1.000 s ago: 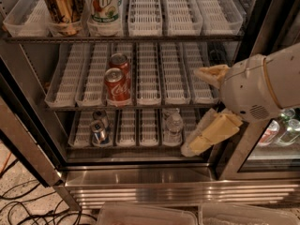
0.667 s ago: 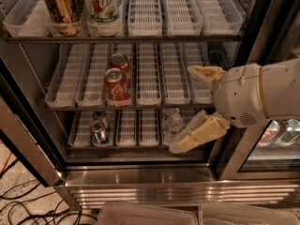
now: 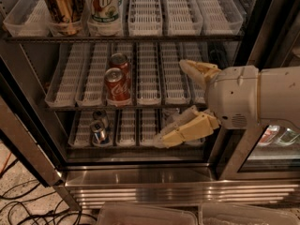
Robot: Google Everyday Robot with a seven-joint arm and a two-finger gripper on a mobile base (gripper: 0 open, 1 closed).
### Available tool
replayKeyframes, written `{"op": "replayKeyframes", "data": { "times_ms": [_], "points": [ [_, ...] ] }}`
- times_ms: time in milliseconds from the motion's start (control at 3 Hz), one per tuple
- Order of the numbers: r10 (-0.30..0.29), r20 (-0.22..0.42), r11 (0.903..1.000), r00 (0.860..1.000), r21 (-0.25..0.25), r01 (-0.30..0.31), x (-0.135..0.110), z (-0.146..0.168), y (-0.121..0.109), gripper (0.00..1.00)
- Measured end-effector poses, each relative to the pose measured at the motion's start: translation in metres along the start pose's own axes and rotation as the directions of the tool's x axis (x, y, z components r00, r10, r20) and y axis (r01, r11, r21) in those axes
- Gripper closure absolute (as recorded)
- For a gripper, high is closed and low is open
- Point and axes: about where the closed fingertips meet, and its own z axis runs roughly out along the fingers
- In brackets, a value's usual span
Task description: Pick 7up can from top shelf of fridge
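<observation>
The 7up can (image 3: 105, 4) stands upright at the front of the top shelf (image 3: 150, 28) of the fridge (image 3: 140, 177), second lane from the left, white and pale green with green lettering. A gold-brown can (image 3: 61, 6) stands just left of it. My gripper (image 3: 172, 102) is open and empty, with cream-coloured fingers (image 3: 187, 130) spread wide. It hangs in front of the right side of the middle and lower racks, well below and to the right of the 7up can.
Two red cola cans (image 3: 116, 83) stand in one lane of the middle rack. Silver-topped cans (image 3: 98, 128) lie on the bottom rack. The open door frame (image 3: 28, 149) runs down the left. Cables (image 3: 28, 205) lie on the floor. More drinks (image 3: 276, 135) show behind glass at right.
My gripper and arm have moved left, further in front of the fridge's racks, staying open. The cans have not moved.
</observation>
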Motion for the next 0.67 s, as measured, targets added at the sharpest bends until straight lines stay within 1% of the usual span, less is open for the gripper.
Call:
{"op": "replayKeyframes", "data": {
  "times_ms": [333, 667],
  "points": [
    [0.034, 0.047, 0.9983, 0.998, 0.046, -0.036, 0.011, 0.006, -0.001, 0.0],
    [0.049, 0.143, 0.9871, 0.988, 0.144, -0.07, 0.003, 0.016, -0.001, 0.0]
  ]
}}
